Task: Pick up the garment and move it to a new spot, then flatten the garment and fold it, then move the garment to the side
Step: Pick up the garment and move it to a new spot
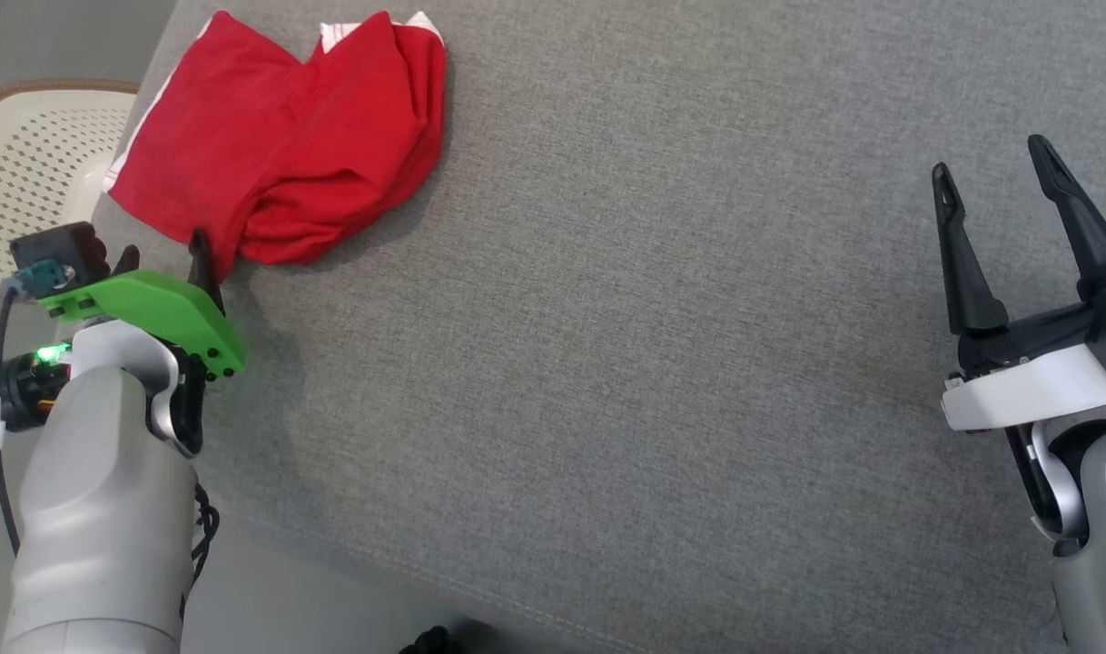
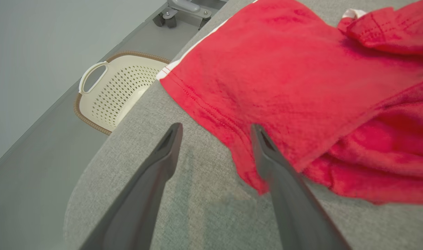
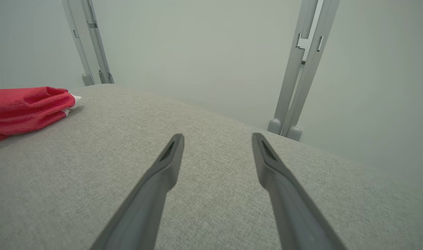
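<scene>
Head view: the red garment (image 1: 281, 136) lies bunched at the far left corner of the grey tabletop (image 1: 653, 318), with a cream basket (image 1: 26, 163) beyond the edge. The left hand (image 1: 162, 259) is at the garment's near edge. The right hand (image 1: 991, 163) is well apart from it, jaws spread. Left wrist view: jaws spread, gripping nothing; one finger (image 2: 267, 152) overlaps the hem. Right wrist view: fingers apart above the tabletop.
</scene>
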Motion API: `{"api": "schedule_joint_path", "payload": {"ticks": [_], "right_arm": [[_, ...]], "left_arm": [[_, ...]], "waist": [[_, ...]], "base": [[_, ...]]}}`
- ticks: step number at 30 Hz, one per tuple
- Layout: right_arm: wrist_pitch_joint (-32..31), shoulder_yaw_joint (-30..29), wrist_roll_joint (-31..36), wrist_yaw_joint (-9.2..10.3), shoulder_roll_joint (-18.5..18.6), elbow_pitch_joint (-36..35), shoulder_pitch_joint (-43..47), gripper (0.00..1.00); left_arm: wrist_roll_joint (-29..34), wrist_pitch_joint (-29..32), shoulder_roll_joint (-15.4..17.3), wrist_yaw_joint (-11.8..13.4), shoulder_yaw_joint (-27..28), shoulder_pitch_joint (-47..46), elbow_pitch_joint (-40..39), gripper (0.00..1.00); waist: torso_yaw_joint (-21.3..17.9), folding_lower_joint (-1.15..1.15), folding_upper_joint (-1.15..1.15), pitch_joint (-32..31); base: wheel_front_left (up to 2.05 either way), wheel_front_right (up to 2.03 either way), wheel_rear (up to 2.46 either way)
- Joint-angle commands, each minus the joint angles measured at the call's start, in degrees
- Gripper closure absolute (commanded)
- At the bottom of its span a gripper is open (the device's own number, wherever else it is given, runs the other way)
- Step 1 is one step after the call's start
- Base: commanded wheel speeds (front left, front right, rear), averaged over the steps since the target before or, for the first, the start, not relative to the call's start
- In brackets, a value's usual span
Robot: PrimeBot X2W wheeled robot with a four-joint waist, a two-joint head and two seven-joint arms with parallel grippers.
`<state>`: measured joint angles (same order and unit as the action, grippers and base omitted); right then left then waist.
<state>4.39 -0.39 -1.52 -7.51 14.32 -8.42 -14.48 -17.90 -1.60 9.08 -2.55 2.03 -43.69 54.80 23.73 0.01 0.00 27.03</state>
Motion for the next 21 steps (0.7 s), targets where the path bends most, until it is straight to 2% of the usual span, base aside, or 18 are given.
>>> {"api": "schedule_joint_path", "payload": {"ticks": [1, 12, 13, 15, 21], "right_arm": [[-0.18, -0.34, 0.47, 0.04, 0.39, -0.44, -0.1, 0.0], [-0.53, -0.48, 0.85, 0.04, 0.43, -1.51, 0.43, 0.0], [-0.59, -0.42, 0.89, 0.04, 0.43, -1.54, 0.23, 0.0], [-0.5, -0.43, 0.97, 0.04, 0.35, -1.41, 0.09, 0.0], [0.55, -0.36, 0.88, 0.04, -0.57, 0.06, 0.2, 0.0]], "left_arm": [[-0.76, -0.23, 0.29, -0.52, 0.2, -1.77, 1.45, 0.0], [-2.81, 2.13, 2.02, -1.8, 0.72, -8.11, 14.19, 0.0], [-3.1, 2.45, 2.15, -1.9, 0.8, -8.34, 14.9, 0.53], [-3.3, 2.43, 2.39, -2.19, 0.68, -8.65, 15.93, 1.0], [-2.62, -3.11, 3.97, -2.61, -0.17, -9.27, 15.82, 1.0]], "waist": [[-1.86, -0.01, 0.0, 2.97], [-2.99, -0.01, 0.0, 4.5], [-3.07, -0.01, 0.0, 4.54], [-3.14, -0.01, 0.0, 4.48], [-3.17, -0.01, 0.0, 2.82]], "base": [[0.0, 0.0, 0.0], [0.0, 0.0, 0.0], [0.0, 0.0, 0.0], [0.0, 0.0, 0.0], [0.0, 0.0, 0.0]]}}
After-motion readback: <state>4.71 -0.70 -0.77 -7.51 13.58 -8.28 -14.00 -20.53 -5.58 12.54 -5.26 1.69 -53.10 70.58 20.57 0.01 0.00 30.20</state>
